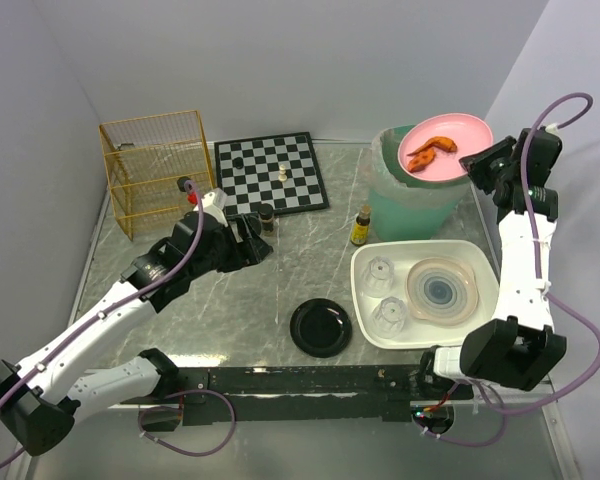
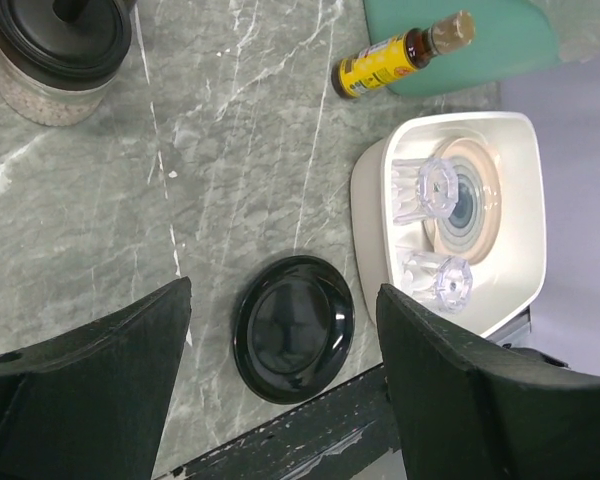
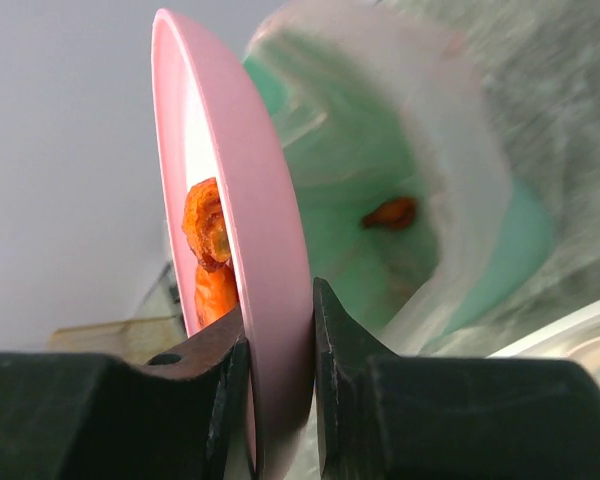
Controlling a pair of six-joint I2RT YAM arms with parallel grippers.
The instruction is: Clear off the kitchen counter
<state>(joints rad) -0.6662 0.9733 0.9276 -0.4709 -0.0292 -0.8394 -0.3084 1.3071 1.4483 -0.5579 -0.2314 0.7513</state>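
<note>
My right gripper (image 1: 477,165) is shut on the rim of a pink plate (image 1: 445,146) with orange food scraps (image 1: 432,153), held tilted over a green bin (image 1: 412,200) lined with a clear bag. In the right wrist view the plate (image 3: 250,260) is clamped between the fingers, scraps (image 3: 205,240) cling to it, and one scrap (image 3: 390,212) lies in the bin. My left gripper (image 1: 263,240) is open and empty above the grey-green marble counter (image 1: 240,300), near a black-lidded jar (image 1: 266,216). A black saucer (image 1: 321,327) lies on the counter, also in the left wrist view (image 2: 293,327).
A white tray (image 1: 425,325) holds two clear glasses (image 1: 379,273) and a beige bowl (image 1: 442,291). A small yellow-labelled bottle (image 1: 361,227) stands by the bin. A chessboard (image 1: 271,172) with pieces and a yellow wire basket (image 1: 158,165) are at the back left.
</note>
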